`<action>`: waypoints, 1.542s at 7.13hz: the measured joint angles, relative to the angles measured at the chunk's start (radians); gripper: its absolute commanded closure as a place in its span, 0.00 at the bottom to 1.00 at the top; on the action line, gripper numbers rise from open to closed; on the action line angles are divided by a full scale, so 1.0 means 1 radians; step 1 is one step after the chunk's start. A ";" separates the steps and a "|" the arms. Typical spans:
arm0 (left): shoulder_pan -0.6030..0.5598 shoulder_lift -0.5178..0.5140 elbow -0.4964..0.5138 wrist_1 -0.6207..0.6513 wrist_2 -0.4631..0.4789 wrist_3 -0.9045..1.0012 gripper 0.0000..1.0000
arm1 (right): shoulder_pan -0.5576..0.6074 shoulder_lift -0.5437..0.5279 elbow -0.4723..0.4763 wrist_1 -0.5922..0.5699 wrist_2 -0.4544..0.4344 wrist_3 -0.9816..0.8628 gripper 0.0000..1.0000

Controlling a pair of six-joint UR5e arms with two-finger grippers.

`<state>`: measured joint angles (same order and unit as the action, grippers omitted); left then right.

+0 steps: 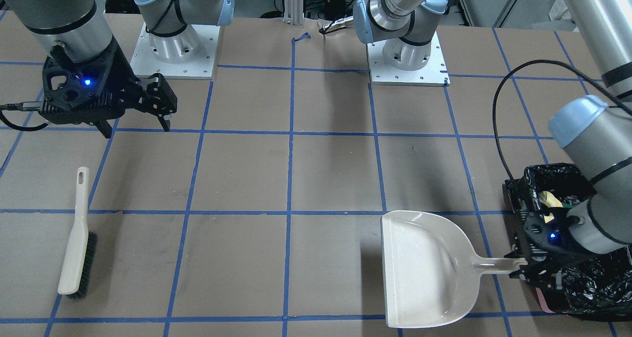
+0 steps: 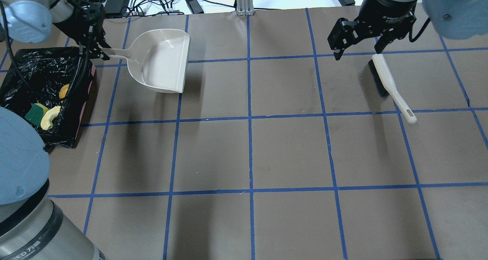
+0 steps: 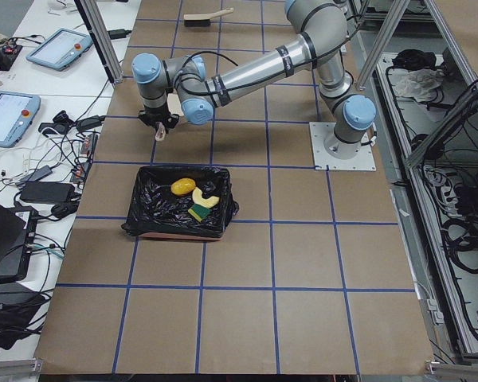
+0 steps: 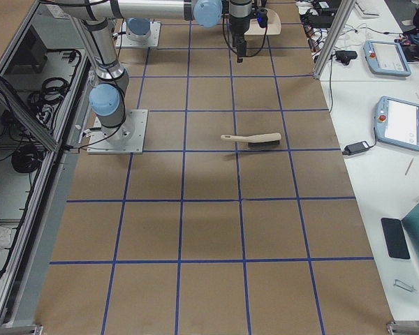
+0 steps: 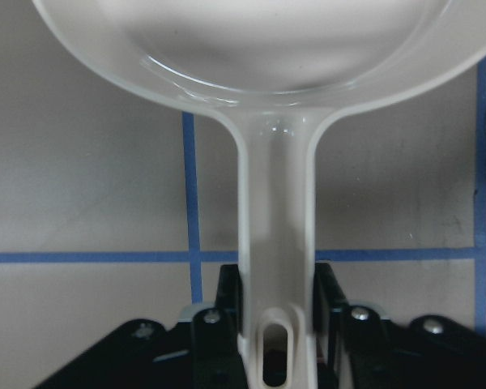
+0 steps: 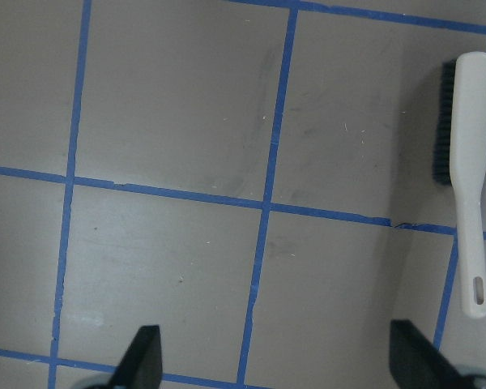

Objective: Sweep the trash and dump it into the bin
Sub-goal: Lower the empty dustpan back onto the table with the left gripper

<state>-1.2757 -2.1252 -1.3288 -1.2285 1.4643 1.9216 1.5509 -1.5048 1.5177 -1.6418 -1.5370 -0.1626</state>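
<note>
The trash lies inside the black-lined bin [image 2: 23, 69]: a tan crust [image 2: 49, 117], a yellow and green sponge wedge [image 2: 36, 113] and a golden lump [image 2: 64, 91]. All three also show in the exterior left view, lump [image 3: 182, 186], crust [image 3: 209, 199] and sponge [image 3: 197, 212]. My left gripper [image 2: 93, 48] is shut on the handle of the empty beige dustpan [image 2: 164, 63], just beside the bin; the fingers [image 5: 227, 316] press both sides of the handle. The pan is clear of the table. My right gripper [image 2: 358, 48] is open and empty, above the brush [image 2: 389, 84].
The brush [image 1: 74, 243] lies flat on the brown paper table, bristles sideways, also in the right wrist view [image 6: 470, 162]. Both arm bases [image 1: 173, 55] stand at the robot's edge of the table. Blue tape lines grid the table.
</note>
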 measured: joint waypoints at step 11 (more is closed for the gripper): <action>-0.047 -0.029 -0.092 0.065 0.045 -0.064 0.54 | -0.001 -0.004 0.008 0.001 -0.004 0.000 0.00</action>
<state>-1.3229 -2.1542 -1.4208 -1.1635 1.5090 1.8580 1.5504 -1.5090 1.5252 -1.6409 -1.5410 -0.1626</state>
